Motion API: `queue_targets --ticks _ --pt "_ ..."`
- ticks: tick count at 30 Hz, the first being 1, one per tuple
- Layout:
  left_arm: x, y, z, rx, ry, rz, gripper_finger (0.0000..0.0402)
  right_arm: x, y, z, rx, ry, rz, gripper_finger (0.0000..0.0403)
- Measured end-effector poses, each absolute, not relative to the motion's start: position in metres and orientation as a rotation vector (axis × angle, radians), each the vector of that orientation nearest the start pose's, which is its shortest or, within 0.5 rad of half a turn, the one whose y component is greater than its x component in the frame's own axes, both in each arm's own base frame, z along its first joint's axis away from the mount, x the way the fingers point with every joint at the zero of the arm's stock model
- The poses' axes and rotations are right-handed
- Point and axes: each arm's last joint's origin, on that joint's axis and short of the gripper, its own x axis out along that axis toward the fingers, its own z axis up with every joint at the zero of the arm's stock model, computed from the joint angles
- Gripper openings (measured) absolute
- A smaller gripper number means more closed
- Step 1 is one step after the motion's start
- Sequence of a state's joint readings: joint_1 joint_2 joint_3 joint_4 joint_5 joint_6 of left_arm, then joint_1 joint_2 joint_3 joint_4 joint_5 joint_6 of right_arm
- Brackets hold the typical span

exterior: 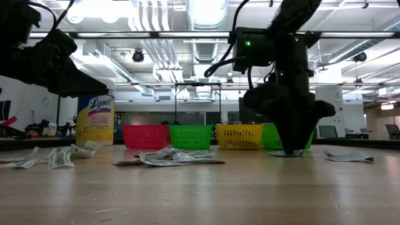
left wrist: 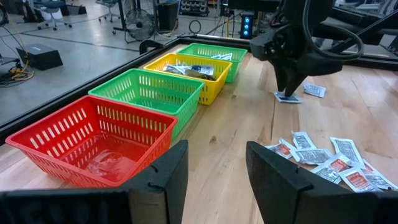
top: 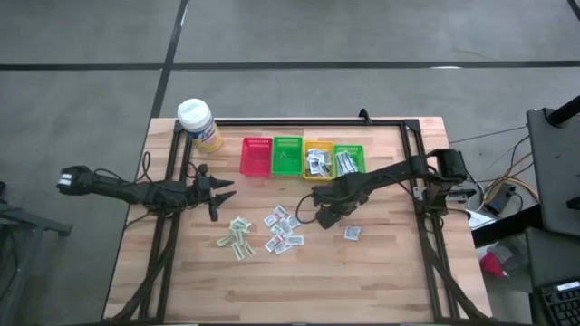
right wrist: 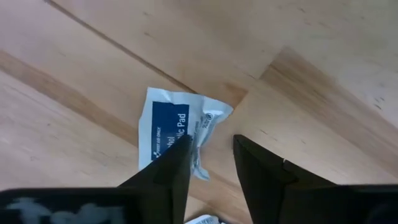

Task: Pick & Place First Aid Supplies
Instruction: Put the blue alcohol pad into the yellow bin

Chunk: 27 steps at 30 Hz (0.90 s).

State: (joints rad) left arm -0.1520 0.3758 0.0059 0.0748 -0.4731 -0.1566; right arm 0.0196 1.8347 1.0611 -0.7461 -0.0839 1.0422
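- Grey floor surrounds the wooden table [top: 381,272] on every side; a black frame runs along its far edge and down both sides.
- Four baskets stand in a row near the far edge: red basket [top: 256,156], green basket [top: 288,155], yellow basket [top: 319,160], and a second green basket [top: 349,159], the last two holding packets.
- A yellow bottle [top: 199,124] stands at the far left corner.
- The left gripper [top: 224,189] hovers near the red basket, its fingers apart and empty.
- The right gripper [right wrist: 208,165] is down at the table, its fingers partly closed around a crumpled edge of one white-and-blue packet [right wrist: 171,130]; whether they pinch it cannot be told.
- Loose packets [top: 281,229] lie scattered mid-table, one single packet [top: 352,234] apart to the right.
- The near third of the table is bare wood.
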Motion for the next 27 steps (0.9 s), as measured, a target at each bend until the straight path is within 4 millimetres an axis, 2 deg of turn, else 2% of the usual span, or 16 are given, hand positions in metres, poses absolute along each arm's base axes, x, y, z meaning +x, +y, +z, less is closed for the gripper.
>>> queue_targets --ticks 8,15,20,27 --pt "0.115 -0.004 0.141 -0.063 0.256 0.340 0.0158 0.307 0.008 0.130 0.871 1.433 -0.728 0.0056" --pt "0.115 -0.004 0.141 -0.063 0.256 0.340 0.0158 0.311 0.008 0.137 0.810 1.454 -0.684 0.0013" --pt "0.115 -0.004 0.141 -0.063 0.256 0.340 0.0158 0.313 0.009 0.147 0.759 1.510 -0.670 0.0009" --pt "0.115 -0.004 0.141 -0.064 0.254 0.340 0.0158 0.328 0.008 0.178 0.723 1.434 -0.569 0.0008"
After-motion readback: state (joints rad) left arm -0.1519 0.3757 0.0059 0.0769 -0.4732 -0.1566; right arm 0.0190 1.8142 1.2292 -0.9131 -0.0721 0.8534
